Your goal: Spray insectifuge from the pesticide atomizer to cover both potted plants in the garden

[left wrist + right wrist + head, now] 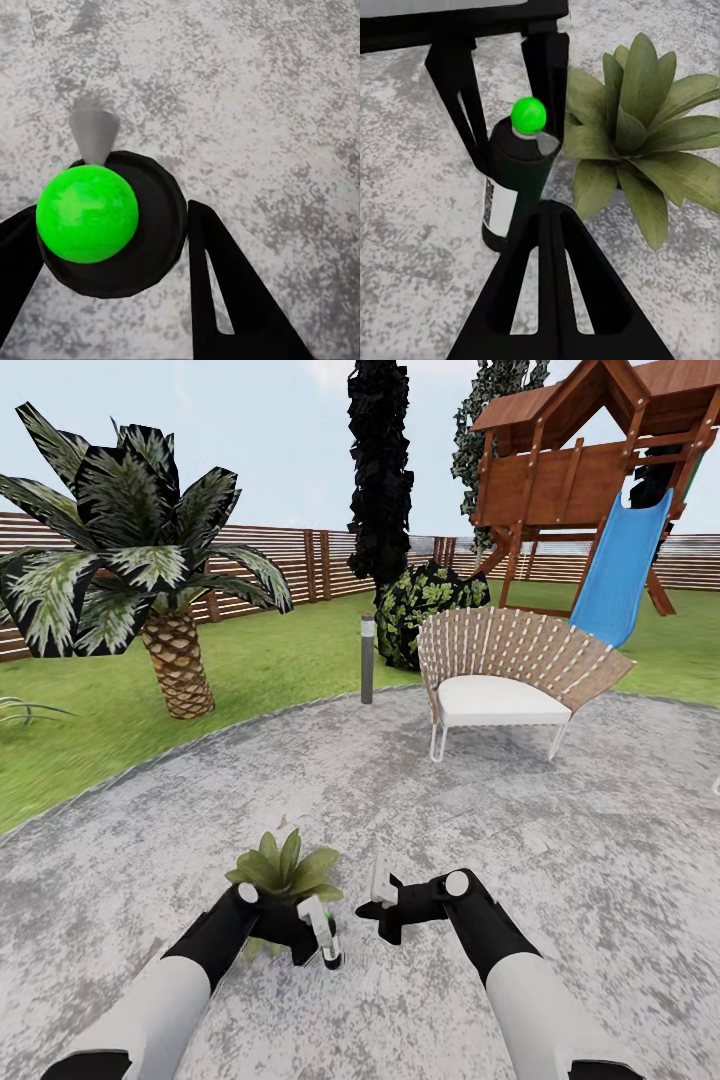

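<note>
Your left claw [322, 940] straddles the slim, rigid dark green atomizer bottle [514, 187], fingers closed on it; keep hold of its light, slippery body.

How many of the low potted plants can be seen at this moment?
1. The potted plant sits on the stone patio just ahead of the left gripper, beside the pesticide atomizer. A second may lie outside these views.

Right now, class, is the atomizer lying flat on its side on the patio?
No: in the right wrist view the atomizer is held upright above the patio, beside the potted plant, between the left end effector's fingers.
</note>
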You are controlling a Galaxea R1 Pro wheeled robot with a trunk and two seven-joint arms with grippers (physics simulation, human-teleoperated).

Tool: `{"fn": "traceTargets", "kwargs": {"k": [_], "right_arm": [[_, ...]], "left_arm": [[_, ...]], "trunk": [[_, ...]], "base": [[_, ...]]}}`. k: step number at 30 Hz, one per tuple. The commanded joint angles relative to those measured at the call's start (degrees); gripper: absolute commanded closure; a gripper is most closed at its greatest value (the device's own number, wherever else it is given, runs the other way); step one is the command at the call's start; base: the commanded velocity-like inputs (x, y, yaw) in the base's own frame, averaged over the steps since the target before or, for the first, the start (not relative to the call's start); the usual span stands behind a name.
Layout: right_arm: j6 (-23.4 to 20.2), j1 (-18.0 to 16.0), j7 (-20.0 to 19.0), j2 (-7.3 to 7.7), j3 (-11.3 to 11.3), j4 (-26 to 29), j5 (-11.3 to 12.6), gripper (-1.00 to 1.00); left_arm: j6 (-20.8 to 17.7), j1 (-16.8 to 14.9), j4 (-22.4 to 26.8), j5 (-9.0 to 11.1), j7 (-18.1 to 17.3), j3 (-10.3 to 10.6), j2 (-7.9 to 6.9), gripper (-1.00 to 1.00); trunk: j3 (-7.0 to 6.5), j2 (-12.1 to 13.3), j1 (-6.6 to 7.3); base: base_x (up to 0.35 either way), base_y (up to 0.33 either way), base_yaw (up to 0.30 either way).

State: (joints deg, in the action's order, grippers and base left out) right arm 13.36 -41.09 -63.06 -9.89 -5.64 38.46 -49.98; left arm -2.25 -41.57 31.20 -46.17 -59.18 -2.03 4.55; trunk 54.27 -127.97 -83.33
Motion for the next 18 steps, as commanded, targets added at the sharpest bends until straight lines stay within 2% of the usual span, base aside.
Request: {"fn": "traceTargets", "kwargs": {"k": [1, 4, 6, 7, 8, 11, 14, 15, 16, 18], "right_arm": [[0.53, -0.04, -0.22, -0.1, -0.43, 0.04, -0.61, 1.0], [0.53, -0.04, -0.22, -0.1, -0.43, -0.12, -0.71, 1.0], [0.53, -0.04, -0.22, -0.1, -0.43, -0.31, -0.73, 1.0], [0.53, -0.04, -0.19, -0.1, -0.43, -0.37, -0.73, 1.0], [0.53, -0.04, -0.16, -0.1, -0.45, -0.43, -0.73, -1.0], [0.53, -0.04, -0.04, -0.1, -0.61, -0.42, -0.73, -1.0], [0.58, 0.05, 0.16, -0.1, -1.03, -0.44, -0.73, -1.0], [0.6, 0.14, 0.28, -0.1, -1.49, -0.51, -0.76, -1.0], [0.65, 0.21, 0.76, -0.1, -2.15, -0.9, -0.79, -1.0], [0.75, 0.34, 5.43, -0.1, -3.57, -3.46, -0.87, -1.0]], "left_arm": [[0.01, 0.01, 0.09, -0.19, -0.32, -0.24, -0.71, 1.0], [0.51, 0.42, 0.09, -0.36, -0.32, -0.21, -3.59, 1.0], [3.03, 0.84, 0.09, -0.47, -0.79, -0.07, -6.52, 1.0], [4.29, 0.9, 0.09, -0.69, -1.56, -0.03, -7.39, 1.0], [5.2, 0.93, 0.09, -0.81, -2.35, -0.1, -8.17, 1.0], [6.08, 1.05, 0.09, -0.6, -3.15, -0.22, -10.76, 1.0], [6.02, 1.18, 0.09, -0.55, -3.02, -0.41, -12.5, 1.0], [5.92, 1.21, 0.09, -0.43, -2.81, -0.57, -13.73, 1.0], [5.85, 1.22, 0.08, -0.09, -2.62, -1.17, -14.77, 1.0], [5.85, 1.23, -0.08, 1.08, -2.41, -4.73, -15.78, 1.0]], "trunk": [[0.05, -0.02, 0.01], [0.05, -0.02, 0.01], [0.05, -0.02, 0.01], [0.05, -0.02, 0.01], [0.05, -0.02, 0.01], [0.05, -0.02, 0.01], [0.05, -0.02, 0.01], [0.05, -0.02, 0.01], [0.05, -0.02, 0.01], [0.05, -0.02, 0.01]], "base": [[0.0, 0.0, 0.0], [0.0, 0.0, 0.0], [0.0, 0.0, 0.0], [0.0, 0.0, 0.0], [0.0, 0.0, 0.0], [0.0, 0.0, 0.0], [0.0, 0.0, 0.0], [0.0, 0.0, 0.0], [0.0, 0.0, 0.0], [0.0, 0.0, 0.0]]}}
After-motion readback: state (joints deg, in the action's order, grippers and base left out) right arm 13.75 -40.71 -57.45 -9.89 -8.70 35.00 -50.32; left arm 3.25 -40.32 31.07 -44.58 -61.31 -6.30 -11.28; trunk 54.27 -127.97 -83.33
